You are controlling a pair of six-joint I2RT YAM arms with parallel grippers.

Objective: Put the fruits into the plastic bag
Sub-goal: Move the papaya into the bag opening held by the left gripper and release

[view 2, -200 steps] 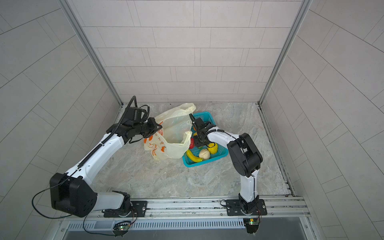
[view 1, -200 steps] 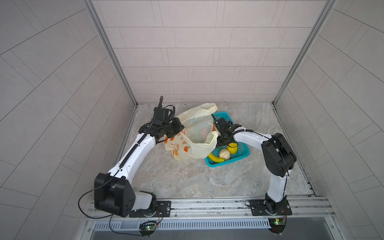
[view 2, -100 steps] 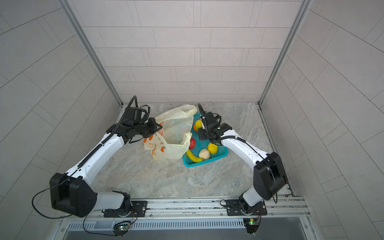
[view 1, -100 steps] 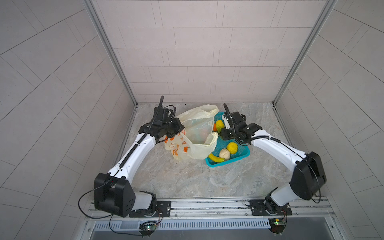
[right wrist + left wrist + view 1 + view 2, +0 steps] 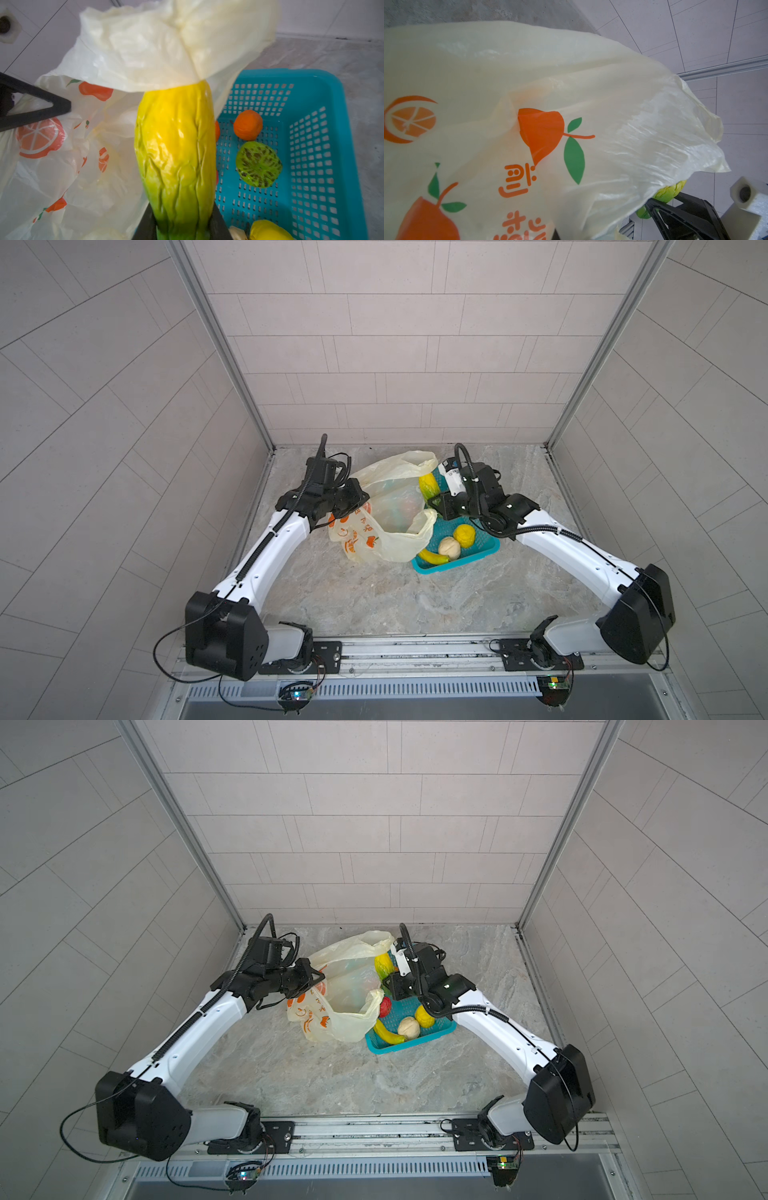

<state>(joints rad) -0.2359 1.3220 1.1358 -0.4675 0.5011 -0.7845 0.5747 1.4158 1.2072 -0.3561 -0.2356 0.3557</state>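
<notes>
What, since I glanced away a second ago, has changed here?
The right gripper lifted the yellow fruit out of the basket to the rim of the bag, its elbow swinging outward. The left gripper kept its grip on the bag; the other fruits stayed put.

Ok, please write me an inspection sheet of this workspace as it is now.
Surface: grey marbled tabletop, no spill seen.
Job's things: plastic bag beside teal basket; yellow-green ridged fruit at the bag mouth, tip under a flap; banana, beige fruit, bumpy yellow fruit, red fruit, orange fruit, green spiky fruit in basket.
Clutter: nothing seen.
Grippers: left gripper shut on bag edge; right gripper shut on ridged fruit.
Cables: black cables along both arms; loose loop at left base.
Surroundings: tiled walls; metal rail in front.
</notes>
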